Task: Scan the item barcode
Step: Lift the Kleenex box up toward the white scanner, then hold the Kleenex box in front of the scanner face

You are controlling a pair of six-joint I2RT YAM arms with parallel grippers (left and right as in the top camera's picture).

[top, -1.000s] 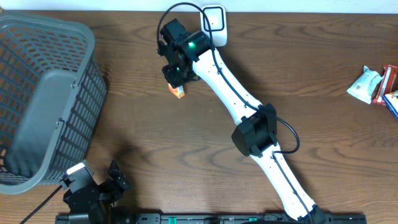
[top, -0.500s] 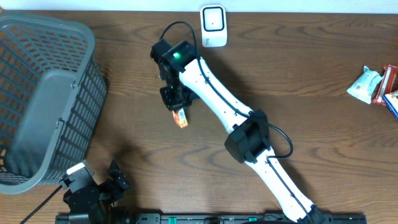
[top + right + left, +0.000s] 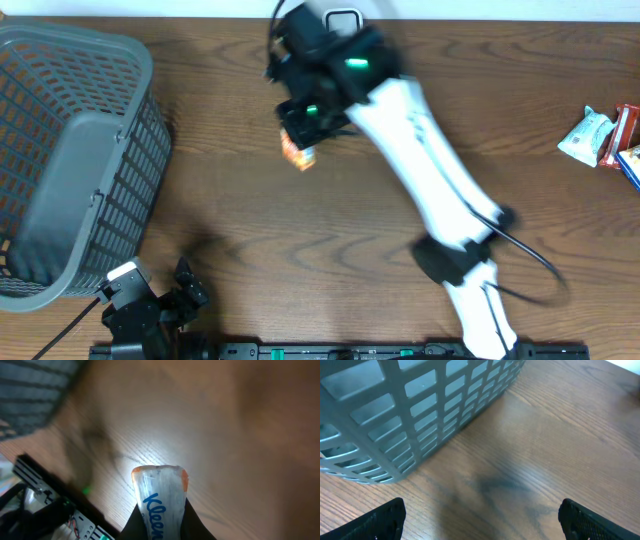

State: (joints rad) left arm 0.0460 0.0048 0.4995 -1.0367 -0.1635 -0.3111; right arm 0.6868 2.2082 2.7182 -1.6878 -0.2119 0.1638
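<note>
Wooden counter (image 3: 230, 220): brown; from overhead it carries everything listed here.
Grey basket (image 3: 70, 150): plastic mesh, on the left side of the counter.
White scanner (image 3: 343, 17): at the far edge, largely hidden behind the right arm.
Right arm (image 3: 420, 190): white and blurred, stretched from the near edge to the far centre.
Right gripper (image 3: 303, 145): clamped tight on the tissue packet (image 3: 297, 156), near the scanner, to its near-left.
Packet height: whether it touches the counter cannot be told from overhead.
Snack packs (image 3: 600, 135): at the right edge, well apart from the arm.
Left gripper (image 3: 188, 285): at the near-left corner, just beside the basket's near end.
Left wrist view: black fingertips (image 3: 380, 520) sit at both lower corners, spread as wide as they go, with only bare wood between them. The basket wall fills the upper left.
Right wrist view: a clear packet with blue "Kleen" lettering and an orange-trimmed end juts out from between two dark fingers (image 3: 136, 522). A bright patch of light lies on the wood beyond it. The basket is a blur in the upper left corner.
</note>
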